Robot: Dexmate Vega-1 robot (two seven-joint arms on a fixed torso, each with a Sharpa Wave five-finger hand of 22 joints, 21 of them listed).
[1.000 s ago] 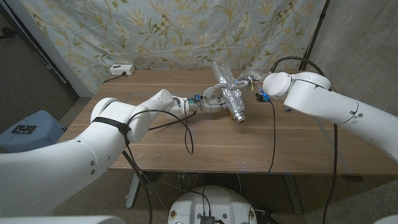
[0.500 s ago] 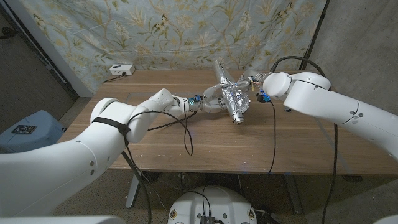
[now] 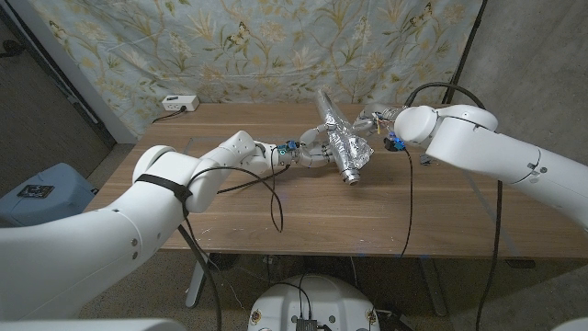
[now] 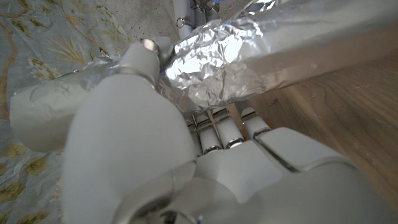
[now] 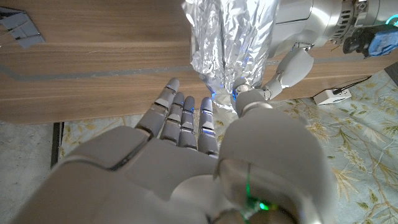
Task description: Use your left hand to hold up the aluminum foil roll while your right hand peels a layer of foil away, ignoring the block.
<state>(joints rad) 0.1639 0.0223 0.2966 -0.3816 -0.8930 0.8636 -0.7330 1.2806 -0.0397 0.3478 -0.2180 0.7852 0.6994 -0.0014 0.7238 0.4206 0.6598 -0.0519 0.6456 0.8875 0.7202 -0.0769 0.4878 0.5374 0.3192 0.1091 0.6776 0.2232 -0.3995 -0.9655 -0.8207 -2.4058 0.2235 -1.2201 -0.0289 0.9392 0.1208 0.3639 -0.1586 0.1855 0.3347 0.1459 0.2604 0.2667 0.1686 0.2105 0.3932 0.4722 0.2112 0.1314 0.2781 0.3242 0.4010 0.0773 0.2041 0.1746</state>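
The aluminum foil roll (image 3: 341, 147) is held tilted above the middle of the counter (image 3: 303, 207), one open end pointing down toward me. The left robot hand (image 3: 315, 150) grips it around the midsection, fingers wrapped over crinkled foil. I judge the roll light with a stiff core; the outer layer is thin, soft, tears easily and holds every crease. A loose flap (image 5: 224, 37) hangs off the roll. The right robot hand (image 3: 375, 120) is just beside that flap, fingers extended and apart in its wrist view; I cannot tell whether the thumb touches the foil. I would pinch the flap's free edge, pulling gently along the wrap direction.
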